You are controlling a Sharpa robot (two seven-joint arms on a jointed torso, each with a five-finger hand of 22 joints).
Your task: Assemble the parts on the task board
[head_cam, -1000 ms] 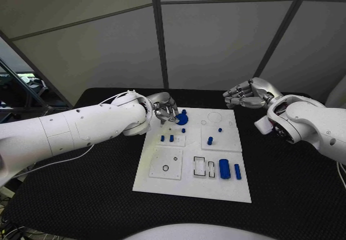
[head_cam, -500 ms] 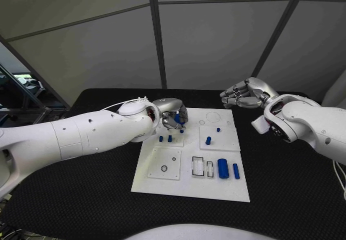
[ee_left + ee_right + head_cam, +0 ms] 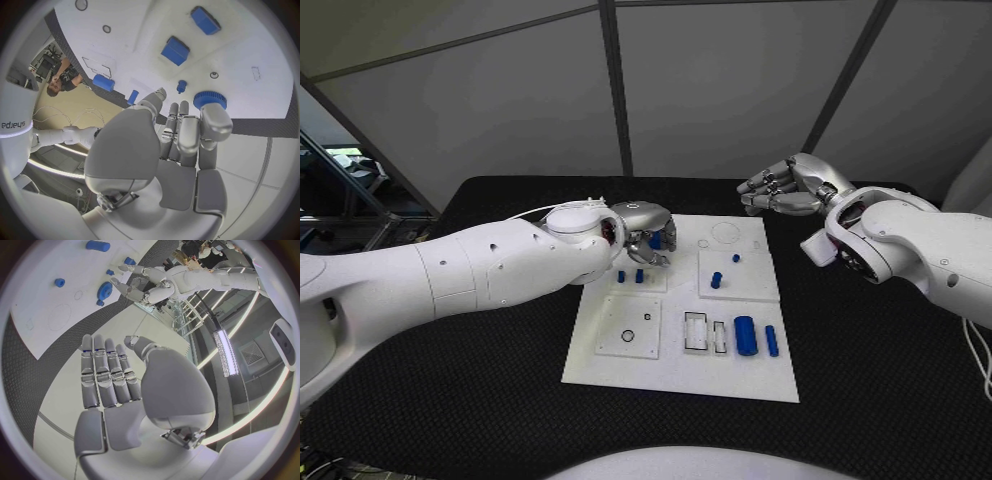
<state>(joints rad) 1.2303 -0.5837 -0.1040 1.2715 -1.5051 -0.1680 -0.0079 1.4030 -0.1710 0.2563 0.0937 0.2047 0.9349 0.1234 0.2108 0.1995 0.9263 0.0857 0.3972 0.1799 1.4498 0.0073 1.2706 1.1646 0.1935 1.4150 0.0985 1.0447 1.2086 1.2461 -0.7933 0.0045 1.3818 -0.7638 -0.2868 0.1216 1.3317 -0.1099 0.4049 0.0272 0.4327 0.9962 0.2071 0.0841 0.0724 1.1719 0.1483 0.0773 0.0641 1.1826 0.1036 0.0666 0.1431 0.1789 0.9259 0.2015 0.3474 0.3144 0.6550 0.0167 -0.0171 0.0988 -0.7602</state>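
Left robot hand (image 3: 643, 232) over the far-left corner of the task board (image 3: 678, 375), its fingers (image 3: 215, 122) touching a blue gear (image 3: 209, 99) there — whether they grip it cannot be told. Right robot hand (image 3: 788, 187) hangs above the bare black counter (image 3: 877, 350) beyond the board's far-right corner, fingers loosely spread, holding nothing. Two blue cylinders (image 3: 756, 338) lie near the board's right edge — well apart from both hands.

Task board (image 3: 678, 368) sits mid desk (image 3: 473, 380). Left hand (image 3: 643, 232) over board's far-left corner, fingers (image 3: 212, 122) touching gear (image 3: 209, 100). Two pegs (image 3: 630, 276) just in front of it. Two long parts (image 3: 757, 337) at near right. Right hand (image 3: 788, 187) off board, beyond far-right corner.
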